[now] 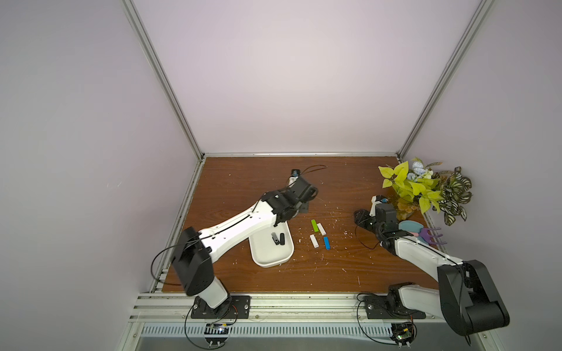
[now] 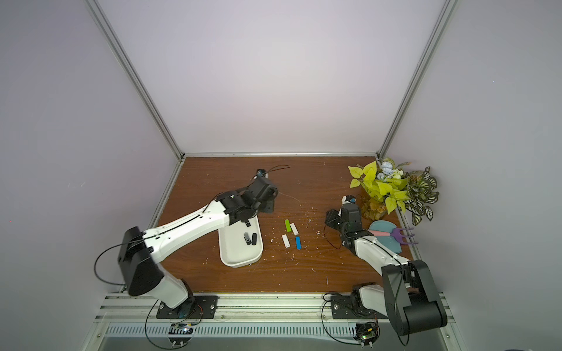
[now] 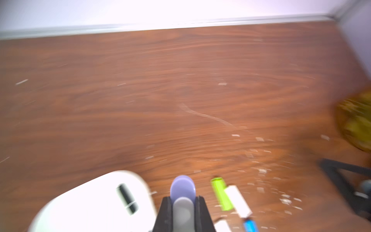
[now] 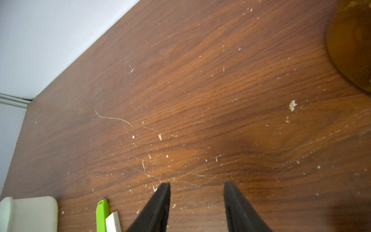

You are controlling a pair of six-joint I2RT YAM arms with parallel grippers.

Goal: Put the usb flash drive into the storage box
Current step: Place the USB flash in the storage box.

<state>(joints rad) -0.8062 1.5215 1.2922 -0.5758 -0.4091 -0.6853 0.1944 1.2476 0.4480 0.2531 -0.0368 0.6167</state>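
The white storage box [image 1: 270, 256] [image 2: 240, 259] lies left of centre, with two black drives [image 1: 278, 238] [image 3: 127, 198] inside. My left gripper [image 3: 183, 198] [image 1: 302, 208] hangs by the box's far end. It is shut on a lavender and grey usb flash drive [image 3: 182, 186], which is hidden under the hand in both top views. Green [image 1: 314, 225], white [image 1: 321, 228] and blue [image 1: 326, 243] sticks lie on the wood right of the box. My right gripper [image 4: 196, 185] [image 1: 362, 217] stays open and empty, low over bare wood right of the sticks.
Potted plants [image 1: 422, 188] in an amber vase [image 1: 404, 211] fill the back right corner. A teal dish [image 1: 410, 226] with a pink and purple fork-like tool [image 1: 431, 235] sits beside the right arm. Walls and metal rails close in the table's left, back and right sides.
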